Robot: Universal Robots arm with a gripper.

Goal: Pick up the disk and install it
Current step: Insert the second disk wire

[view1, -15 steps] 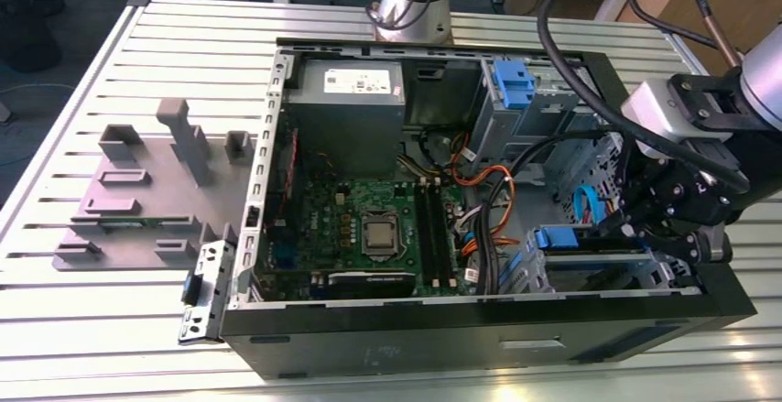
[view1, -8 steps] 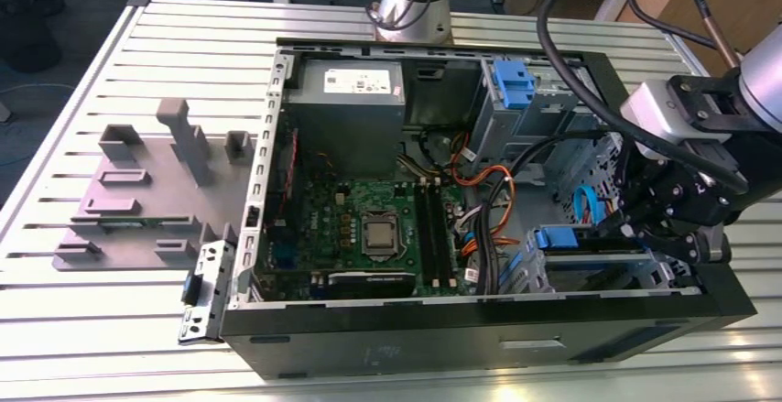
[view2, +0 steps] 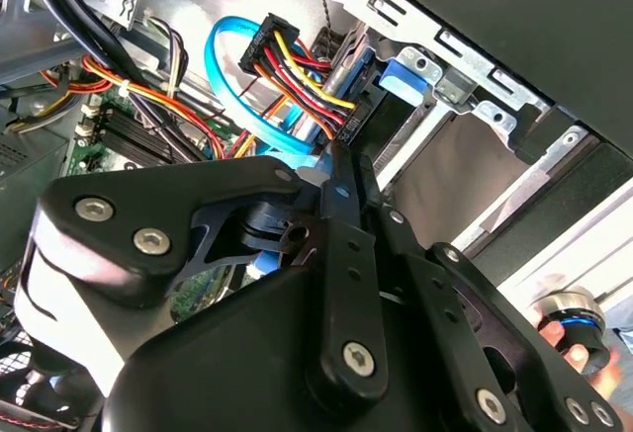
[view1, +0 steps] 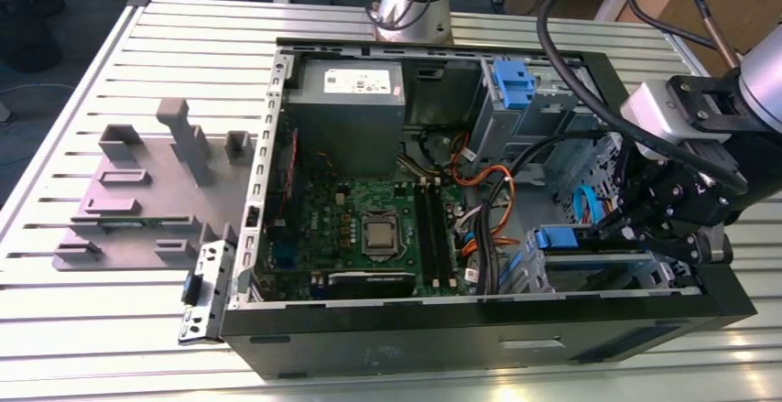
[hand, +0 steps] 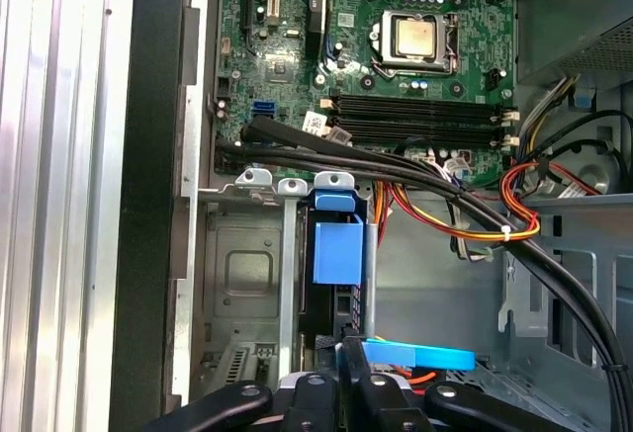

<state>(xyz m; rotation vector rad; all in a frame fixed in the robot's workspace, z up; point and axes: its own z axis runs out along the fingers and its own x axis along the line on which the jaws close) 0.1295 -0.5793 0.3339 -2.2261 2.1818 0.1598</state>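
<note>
The open computer case [view1: 489,329] lies on its side on a slatted metal bench [view1: 146,347], with its motherboard [view1: 366,228] facing up. The arm reaches in from the exterior view's right, and the black hand [view1: 646,233] is down inside the case at the drive cage [view1: 550,278] in the near right corner of the chassis.

The disk [hand: 334,299] sits on edge in a slot of that cage. In the first wrist view it appears as a dark slab with a blue plastic carrier tab [hand: 337,252] at its end, just beside the cage's bent metal lugs [hand: 280,187]. In the exterior view the same blue tab [view1: 558,238] is visible at the cage, just left of the hand.

In both wrist views the two black fingers [hand: 354,373] stand close together, at the end of the disk [view2: 358,106], but the disk is not gripped between them. A light-blue flat data cable [view2: 237,86] loops beside the fingers, and a bundle of red, yellow and black power wires [view2: 297,66] ends in a black connector next to the drive.

A second blue carrier [view1: 511,81] sits in the far bay of the case. The grey power supply [view1: 348,100] occupies the far left corner. On the bench to the left of the case stands a grey plastic stand with upright posts [view1: 159,182].
</note>
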